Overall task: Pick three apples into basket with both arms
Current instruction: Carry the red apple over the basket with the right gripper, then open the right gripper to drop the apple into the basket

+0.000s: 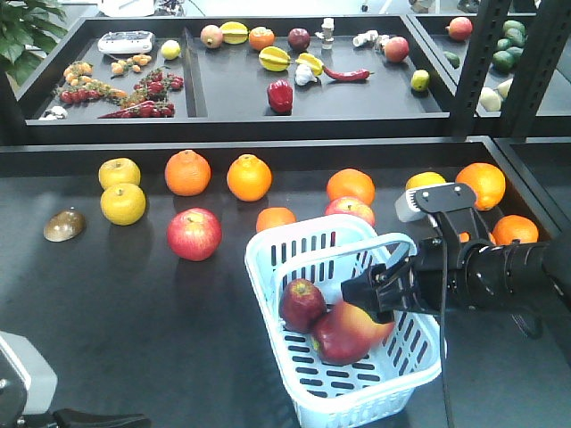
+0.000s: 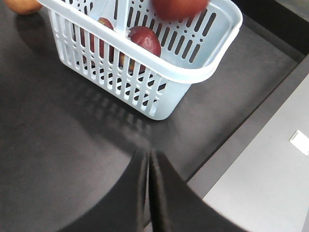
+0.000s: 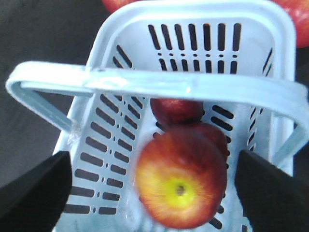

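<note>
The pale blue basket (image 1: 268, 267) stands on the black table at the front centre. A dark red apple (image 1: 302, 303) lies in it beside a second apple (image 1: 341, 339). My right gripper (image 1: 370, 294) hovers open over the basket's right side. In the right wrist view, a blurred apple (image 3: 181, 188) with a yellow stem end sits loose between the wide-apart fingers (image 3: 34, 188), touching neither. Two more apples (image 3: 176, 108) lie behind it under the raised handle (image 3: 145, 79). My left gripper (image 2: 148, 154) is shut on nothing, low over the table to the left of the basket (image 2: 203, 72).
Pink-red apples (image 1: 194, 234) (image 1: 351, 208), oranges (image 1: 187, 172) (image 1: 249, 176) (image 1: 481, 184) and yellow fruit (image 1: 122, 203) lie behind the basket. A brown fruit (image 1: 64, 224) is far left. Trays of produce (image 1: 280, 95) line the back. A black post (image 1: 486, 62) rises at right. The table edge (image 2: 251, 125) runs close by the left gripper.
</note>
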